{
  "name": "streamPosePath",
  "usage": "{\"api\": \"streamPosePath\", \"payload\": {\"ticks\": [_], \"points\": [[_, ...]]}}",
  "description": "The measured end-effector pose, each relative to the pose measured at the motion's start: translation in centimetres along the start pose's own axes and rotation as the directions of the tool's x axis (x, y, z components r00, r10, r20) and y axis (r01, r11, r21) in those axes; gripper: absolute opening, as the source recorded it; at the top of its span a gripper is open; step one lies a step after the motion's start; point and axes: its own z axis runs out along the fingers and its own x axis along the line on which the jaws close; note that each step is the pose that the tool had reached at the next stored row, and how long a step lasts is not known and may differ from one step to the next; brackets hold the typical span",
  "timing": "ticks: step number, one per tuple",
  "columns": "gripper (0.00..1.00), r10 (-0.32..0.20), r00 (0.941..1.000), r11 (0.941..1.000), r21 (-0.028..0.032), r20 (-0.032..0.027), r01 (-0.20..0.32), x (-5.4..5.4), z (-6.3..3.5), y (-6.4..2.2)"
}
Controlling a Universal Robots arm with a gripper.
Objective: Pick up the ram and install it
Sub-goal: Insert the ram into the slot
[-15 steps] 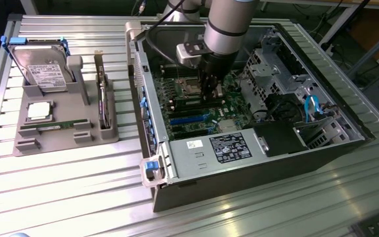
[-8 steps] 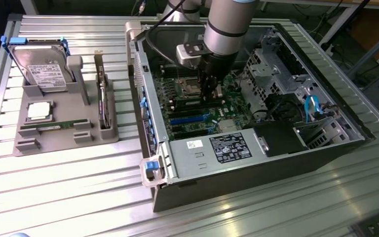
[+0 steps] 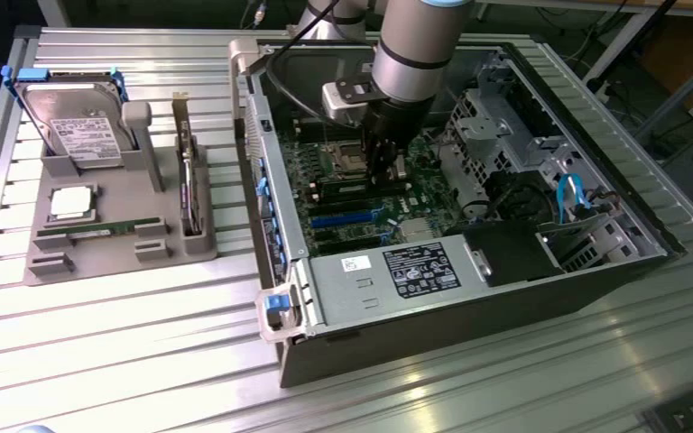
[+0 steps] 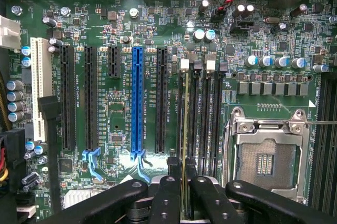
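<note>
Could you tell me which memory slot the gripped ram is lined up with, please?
The white-latched end slot beside the nearest black expansion slot; the ram stands along it.

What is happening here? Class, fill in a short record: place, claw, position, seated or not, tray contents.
place: inside an open computer case
claw: claw shut on the memory stick
position: memory stick seen edge-on, lined up with the black memory slots, beside the empty processor socket
seated: cannot tell
tray contents: grey tray holds a hard drive and a second green stick
</note>
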Motion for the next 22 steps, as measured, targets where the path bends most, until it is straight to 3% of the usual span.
{"api": "streamPosePath", "payload": {"ticks": [11, 14, 22], "points": [[0.14, 0.0, 1.0, 1.0, -0.0001, 0.0003, 0.0, -0.01, 0.09, 0.0], [0.14, 0.0, 1.0, 1.0, -0.0048, 0.0005, 0.0, 0.0, -0.18, -0.01], [0.14, 0.0, 1.0, 1.0, -0.0053, 0.0003, 0.0, 0.0, -0.16, -0.12]]}}
